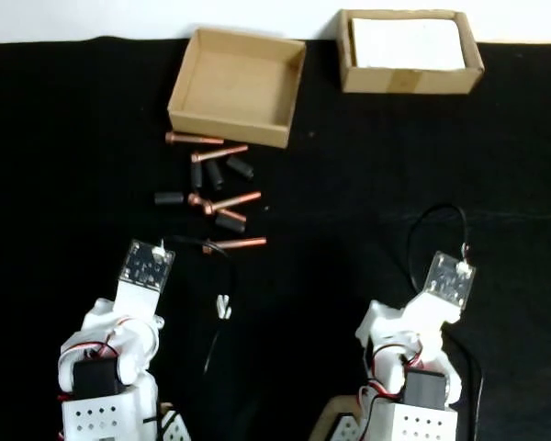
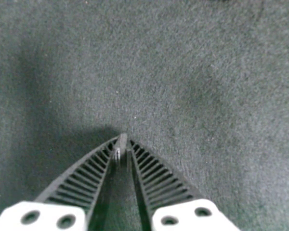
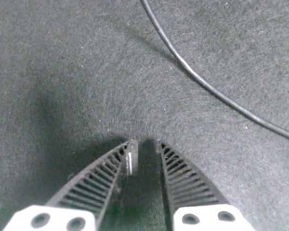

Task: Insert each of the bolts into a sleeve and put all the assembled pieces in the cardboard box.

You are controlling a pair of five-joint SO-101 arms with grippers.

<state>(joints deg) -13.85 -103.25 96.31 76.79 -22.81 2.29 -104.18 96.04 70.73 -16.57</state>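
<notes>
L gripper (image 2: 123, 144) jaws together, R gripper (image 3: 144, 147) jaws a bit apart, both empty. Loose bolts (image 1: 235, 243) & sleeves (image 1: 169, 197) jumbled 11 o'clock of table ctr; some overlap, count unclear.

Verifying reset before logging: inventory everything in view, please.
cardboard box: one, brown, empty, far side ahead of left arm
second box: one, brown, white pad inside, far side ahead of right arm
bolts: five, copper, loose in front of the cardboard box
sleeves: five by my count, black, among the bolts
cables: two, black, one beside each arm
cloth: one, black, covers table
arms: two, white, near edge
left gripper: black fingers, tips together
right gripper: black fingers, narrow gap
</notes>
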